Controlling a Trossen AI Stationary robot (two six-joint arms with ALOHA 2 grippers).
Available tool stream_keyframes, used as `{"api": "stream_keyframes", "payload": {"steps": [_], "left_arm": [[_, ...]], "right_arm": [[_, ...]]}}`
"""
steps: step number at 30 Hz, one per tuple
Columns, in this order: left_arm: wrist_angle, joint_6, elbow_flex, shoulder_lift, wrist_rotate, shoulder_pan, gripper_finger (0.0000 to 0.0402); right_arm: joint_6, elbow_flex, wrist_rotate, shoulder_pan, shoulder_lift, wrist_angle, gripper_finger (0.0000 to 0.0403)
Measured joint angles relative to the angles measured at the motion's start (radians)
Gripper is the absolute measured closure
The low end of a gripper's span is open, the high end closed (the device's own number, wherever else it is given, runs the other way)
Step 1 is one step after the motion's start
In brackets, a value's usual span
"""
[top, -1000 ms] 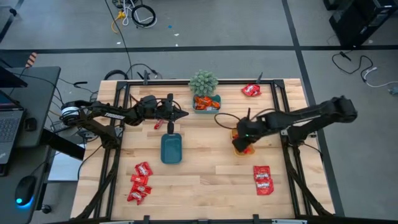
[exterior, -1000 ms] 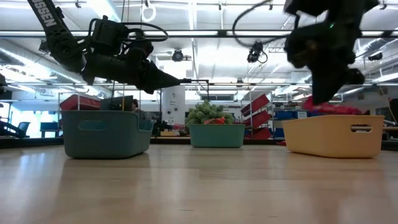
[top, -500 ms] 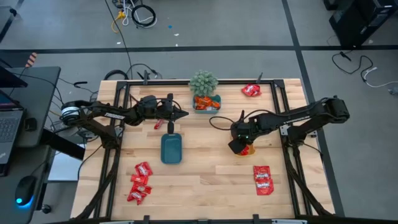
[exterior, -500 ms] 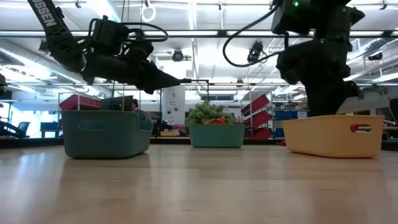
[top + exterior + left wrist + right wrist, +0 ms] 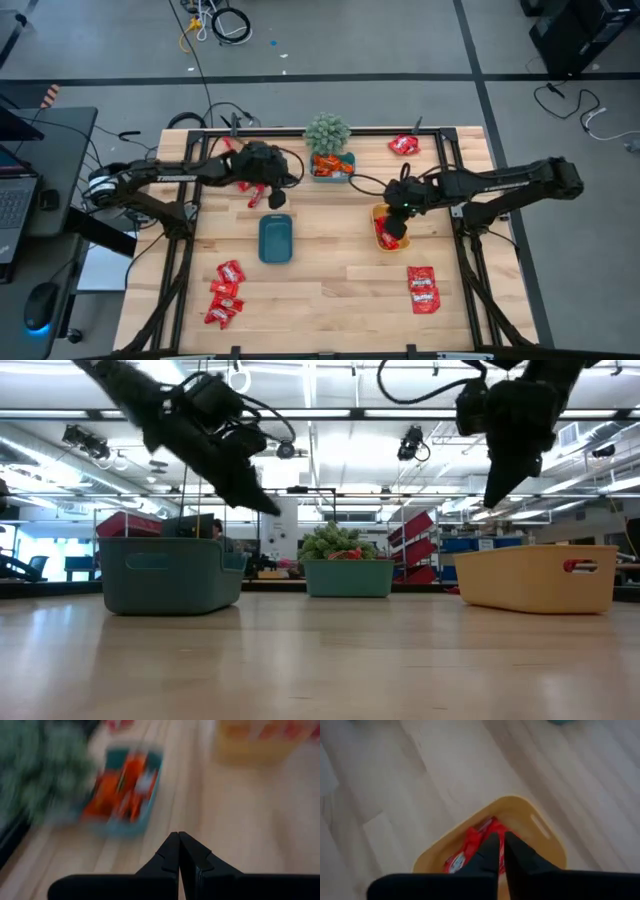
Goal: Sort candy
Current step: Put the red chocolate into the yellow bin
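Note:
My right gripper (image 5: 398,215) hangs shut above the yellow tray (image 5: 378,212), clear of its rim in the low view (image 5: 495,495). Red candy (image 5: 470,845) lies in that tray, under the fingers. My left gripper (image 5: 288,180) is shut and empty. It slants down above the table, between the teal tray (image 5: 275,238) and the small blue tray (image 5: 332,175) of orange candy (image 5: 125,787). Two red candies lie on the table beside it. Piles of red candy lie at the front left (image 5: 225,292), front right (image 5: 422,288) and far right (image 5: 404,145).
A small green potted plant (image 5: 327,132) stands behind the blue tray at the far edge. Black frame rails run along the table's left, right and far sides. Bare wood lies between the teal tray and the yellow tray.
My right gripper went down into the yellow tray, then rose clear of it; the red candy that showed above the tray's rim now lies inside. My left gripper has tipped its fingers downward.

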Motion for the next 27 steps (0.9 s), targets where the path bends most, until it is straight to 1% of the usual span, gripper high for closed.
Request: {"api": "stream_keyframes", "payload": {"steps": [2,4,6,8,14,18,21,24,27], "left_arm": [[-0.215,0.016,0.068,-0.003,-0.068,0.0,0.0396],[-0.381,0.016,0.117,-0.004,-0.127,0.0,0.0396],[-0.491,-0.006,0.144,-0.004,-0.176,0.003,0.0396],[-0.57,-0.032,0.148,-0.005,-0.193,0.015,0.0396],[-0.642,-0.055,0.105,-0.005,-0.201,0.093,0.0396],[-0.692,-0.032,0.079,-0.005,-0.201,0.16,0.0396],[-0.7,-0.016,0.072,-0.005,-0.201,0.187,0.0394],[-0.715,0.039,0.071,-0.005,-0.201,0.187,0.0378],[-0.715,0.052,0.071,-0.005,-0.187,0.18,0.0347]], "right_arm": [[-0.011,-0.032,0.006,0.0,-0.03,0.035,0.0375],[-0.027,-0.063,0.015,0.0,-0.055,0.073,0.0362],[-0.038,-0.091,0.028,0.006,-0.074,0.116,0.0353],[-0.06,-0.116,0.031,0.009,-0.092,0.162,0.035],[-0.119,-0.14,0.036,0.013,-0.112,0.235,0.0348],[-0.153,-0.14,0.056,0.013,-0.112,0.264,0.0345],[-0.173,-0.14,0.057,0.013,-0.112,0.279,0.0343],[-0.185,-0.14,0.057,0.013,-0.111,0.304,0.0341],[-0.195,-0.14,0.057,0.013,-0.111,0.327,0.0341]]}}
